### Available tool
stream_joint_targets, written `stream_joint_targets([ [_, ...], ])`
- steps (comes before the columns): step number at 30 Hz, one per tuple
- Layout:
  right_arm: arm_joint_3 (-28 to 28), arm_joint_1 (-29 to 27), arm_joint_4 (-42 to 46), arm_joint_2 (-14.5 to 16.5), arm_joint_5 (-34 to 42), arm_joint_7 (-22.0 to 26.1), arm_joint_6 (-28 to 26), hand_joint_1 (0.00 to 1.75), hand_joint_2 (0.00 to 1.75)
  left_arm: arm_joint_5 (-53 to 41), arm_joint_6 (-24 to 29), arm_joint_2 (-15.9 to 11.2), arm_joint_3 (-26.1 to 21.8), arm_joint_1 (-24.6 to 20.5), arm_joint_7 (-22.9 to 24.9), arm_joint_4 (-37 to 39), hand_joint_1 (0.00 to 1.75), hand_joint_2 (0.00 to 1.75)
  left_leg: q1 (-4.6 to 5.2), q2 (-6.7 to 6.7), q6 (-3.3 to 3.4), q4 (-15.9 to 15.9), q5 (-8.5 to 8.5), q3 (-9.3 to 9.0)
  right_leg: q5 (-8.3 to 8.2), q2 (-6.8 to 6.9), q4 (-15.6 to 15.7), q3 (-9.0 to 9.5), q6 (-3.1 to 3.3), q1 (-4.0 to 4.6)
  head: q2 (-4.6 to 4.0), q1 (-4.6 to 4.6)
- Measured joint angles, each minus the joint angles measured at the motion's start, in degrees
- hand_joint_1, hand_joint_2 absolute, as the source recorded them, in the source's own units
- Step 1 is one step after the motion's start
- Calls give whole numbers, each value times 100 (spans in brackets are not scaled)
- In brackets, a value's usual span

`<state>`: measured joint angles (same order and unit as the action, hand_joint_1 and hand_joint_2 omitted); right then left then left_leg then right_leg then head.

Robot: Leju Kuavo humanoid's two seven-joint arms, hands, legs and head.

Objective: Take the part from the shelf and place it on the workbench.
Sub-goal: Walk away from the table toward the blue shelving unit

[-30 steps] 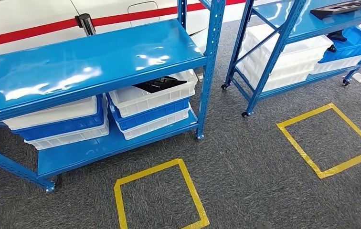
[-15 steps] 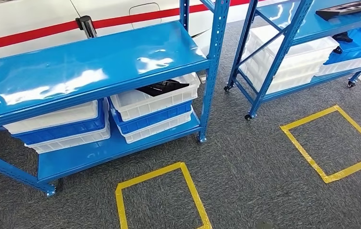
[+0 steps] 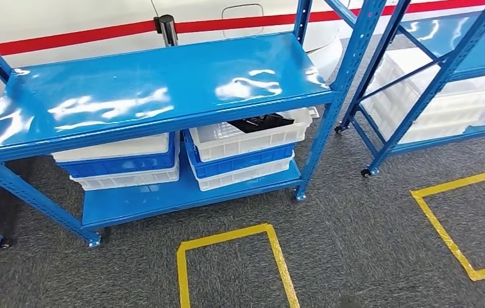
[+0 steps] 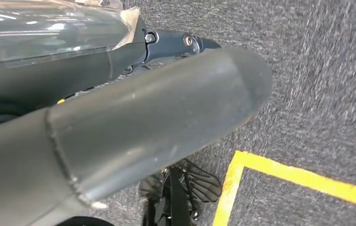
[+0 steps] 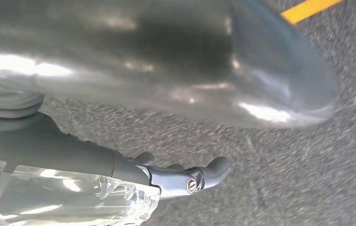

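Whole head view swung leftward: shelf (image 3: pixel 163 90) now centred, second rack (image 3: pixel 445 58) at frame edge.

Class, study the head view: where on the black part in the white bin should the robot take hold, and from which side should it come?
Grip the black part at its near end, the bit showing above the white bin rim. Come from the front, under the top shelf, since that shelf roofs the bin and likely blocks a reach from above. The part's exact shape is hard to make out.
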<state>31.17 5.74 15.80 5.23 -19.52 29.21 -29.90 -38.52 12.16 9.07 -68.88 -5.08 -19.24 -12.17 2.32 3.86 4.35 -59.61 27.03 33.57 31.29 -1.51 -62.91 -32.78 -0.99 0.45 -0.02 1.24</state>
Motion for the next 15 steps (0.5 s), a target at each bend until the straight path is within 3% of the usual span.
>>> stream_joint_targets([
  [2,0,5,0,1,0,-7,-2,0,0,-4,-3,-4,1,0,4,0,0,0,5,90,-11,-7,6,13,-164,-103,322,118,84,30,-1,16],
  [5,1,25,2,27,5,-12,-2,0,0,-4,-1,-23,1,18,13,-2,0,0,-16,143,-80,-13,7,35,-232,-9,436,190,168,10,0,19],
  [7,2,35,4,48,6,-12,-7,0,0,-4,1,-40,1,19,16,-2,0,0,-31,-20,-177,-267,171,142,-275,84,553,289,217,-52,0,38],
  [9,2,33,5,57,2,-13,-11,0,0,-6,5,-47,1,12,17,-1,0,0,-135,-231,-312,-882,454,463,-276,185,595,345,240,-74,0,60],
  [11,2,30,5,63,-3,-13,-11,0,0,-6,10,-50,1,11,18,-1,0,0,-265,-324,-424,-1335,553,752,-258,282,596,358,240,-92,-1,61],
  [12,2,31,5,67,-5,-12,-11,0,0,-5,16,-52,1,12,19,-1,0,0,-316,-356,-468,-1309,471,766,-248,327,596,355,230,-108,-1,61],
  [13,2,34,5,72,-11,-13,-11,0,0,-3,24,-55,0,14,19,-1,0,0,-356,-396,-501,-1077,310,660,-235,369,596,355,212,-126,-1,62],
  [15,2,46,7,87,-27,-14,-10,0,0,1,39,-61,-1,5,20,-1,0,0,-385,-587,-529,-337,-5,254,-201,450,595,381,157,-140,-1,64],
])
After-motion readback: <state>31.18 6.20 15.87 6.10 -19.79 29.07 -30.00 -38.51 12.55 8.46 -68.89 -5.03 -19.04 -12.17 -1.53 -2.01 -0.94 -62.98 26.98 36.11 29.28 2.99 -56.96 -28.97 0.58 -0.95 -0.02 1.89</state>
